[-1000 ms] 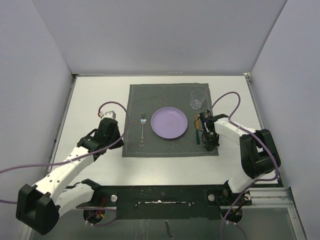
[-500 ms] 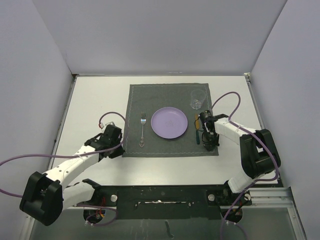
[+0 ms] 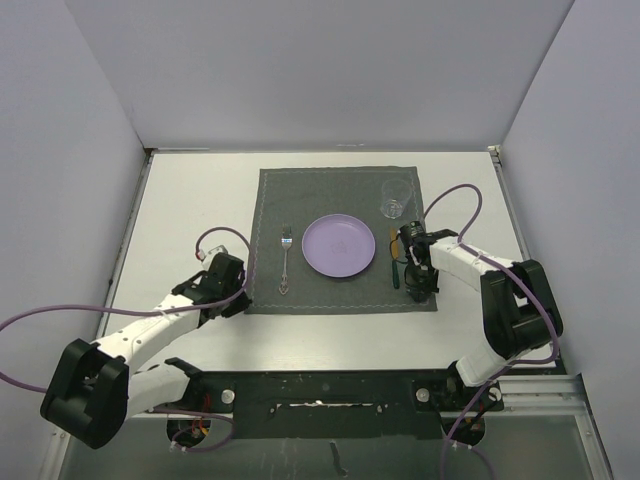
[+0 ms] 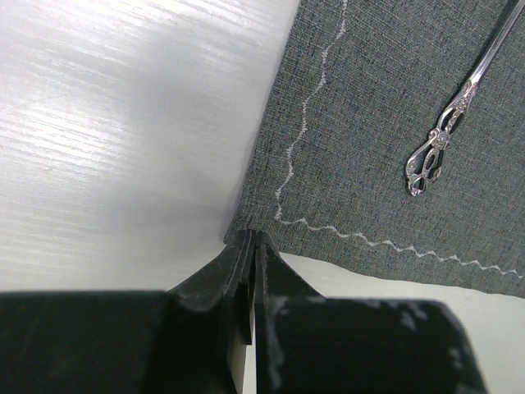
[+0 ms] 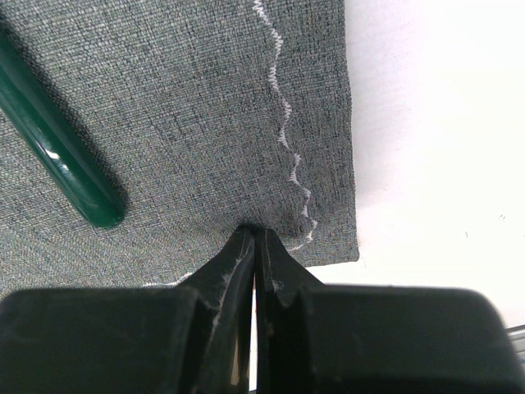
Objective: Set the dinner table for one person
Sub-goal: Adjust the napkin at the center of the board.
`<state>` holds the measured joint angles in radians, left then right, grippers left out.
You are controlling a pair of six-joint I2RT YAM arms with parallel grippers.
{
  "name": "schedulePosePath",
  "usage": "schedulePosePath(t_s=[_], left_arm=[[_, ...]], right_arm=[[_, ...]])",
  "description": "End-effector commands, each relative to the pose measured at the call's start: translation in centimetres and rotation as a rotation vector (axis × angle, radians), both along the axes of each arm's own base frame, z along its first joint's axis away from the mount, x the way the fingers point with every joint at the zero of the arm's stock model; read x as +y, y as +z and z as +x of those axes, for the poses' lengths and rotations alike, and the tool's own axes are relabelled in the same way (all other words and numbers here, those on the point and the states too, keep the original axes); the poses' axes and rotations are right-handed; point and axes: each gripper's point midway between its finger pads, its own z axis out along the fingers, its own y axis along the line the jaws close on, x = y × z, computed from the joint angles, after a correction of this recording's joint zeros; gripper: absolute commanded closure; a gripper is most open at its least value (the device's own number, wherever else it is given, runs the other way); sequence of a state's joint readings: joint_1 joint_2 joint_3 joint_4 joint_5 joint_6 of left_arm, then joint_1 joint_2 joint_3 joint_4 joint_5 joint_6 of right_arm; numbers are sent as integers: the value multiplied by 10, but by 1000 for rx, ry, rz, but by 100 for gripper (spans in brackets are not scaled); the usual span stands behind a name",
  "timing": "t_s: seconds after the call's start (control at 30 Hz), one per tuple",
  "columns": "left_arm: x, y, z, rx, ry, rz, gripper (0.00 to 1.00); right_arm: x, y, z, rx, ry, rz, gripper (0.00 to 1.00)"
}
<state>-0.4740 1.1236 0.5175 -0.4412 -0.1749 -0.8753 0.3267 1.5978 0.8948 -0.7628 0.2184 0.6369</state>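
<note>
The white dinner table (image 3: 190,200) carries a dark grey placemat (image 3: 300,200) with a purple plate (image 3: 339,246), a silver fork (image 3: 285,262) to its left, a green-handled knife (image 3: 396,272) to its right and a clear glass (image 3: 396,199) at the far right. My left gripper (image 3: 241,301) is shut on the placemat's near-left corner (image 4: 271,197); its tips (image 4: 248,240) pinch the slightly lifted cloth. My right gripper (image 3: 420,293) is shut on the cloth (image 5: 189,107) just inside the near-right corner, and its tips (image 5: 254,234) pucker it.
The fork handle (image 4: 439,148) lies right of my left gripper. The knife handle (image 5: 57,139) lies left of my right gripper. Bare white table (image 5: 435,123) borders the mat. Grey walls (image 3: 70,150) enclose the table on three sides.
My left arm has swung back and down from beside the mat's left edge to its near-left corner. The right arm, plate, fork, knife and glass have not moved.
</note>
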Motion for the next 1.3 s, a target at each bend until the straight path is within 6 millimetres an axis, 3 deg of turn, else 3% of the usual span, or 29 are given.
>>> schedulePosePath(t_s=[0.0,0.3,0.7,1.27], left_arm=[[-11,7,22,-86,33,-63,100],[-13,-3,25,-81,40,-72,100],[-10,-31,7,29,72,-61,100],[8,-25,-26,110,115,-28,100]], right_arm=[[6,-11,-8,27,-15,43,100],[5,-13,-9,30,-12,42,100],[3,-11,-8,27,-12,43,100],[1,-9,-5,26,-13,47,100]])
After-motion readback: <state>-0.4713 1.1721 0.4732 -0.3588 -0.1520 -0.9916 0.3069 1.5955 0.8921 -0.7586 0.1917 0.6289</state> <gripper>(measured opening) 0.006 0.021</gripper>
